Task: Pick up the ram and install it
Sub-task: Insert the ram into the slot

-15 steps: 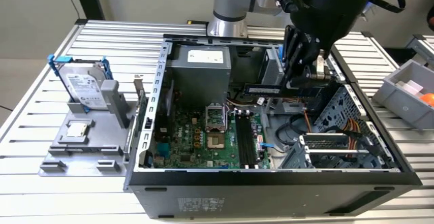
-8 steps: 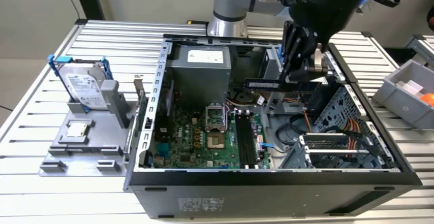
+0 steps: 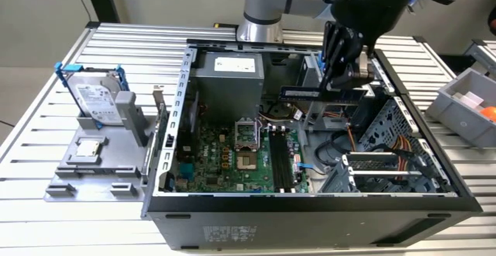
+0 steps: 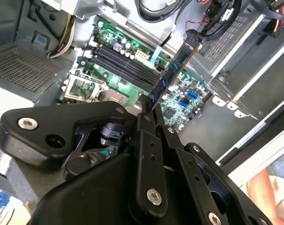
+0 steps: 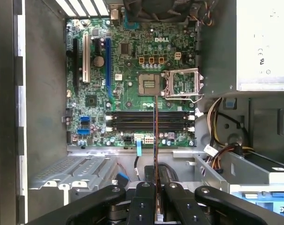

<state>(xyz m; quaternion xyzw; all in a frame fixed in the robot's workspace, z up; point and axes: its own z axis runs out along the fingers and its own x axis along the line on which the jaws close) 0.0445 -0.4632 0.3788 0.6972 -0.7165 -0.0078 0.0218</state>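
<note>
jaws clamp the ram above the open computer case.

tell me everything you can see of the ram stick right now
The ram is a long, thin, narrow blue circuit-board stick with dark chips and a small pale label on its face. The gripper is shut on it near the middle, so both ends jut free. It hangs roughly level in the air inside the open computer case, above the green motherboard. It lies crosswise to the empty memory slots and touches only the fingers.
</note>
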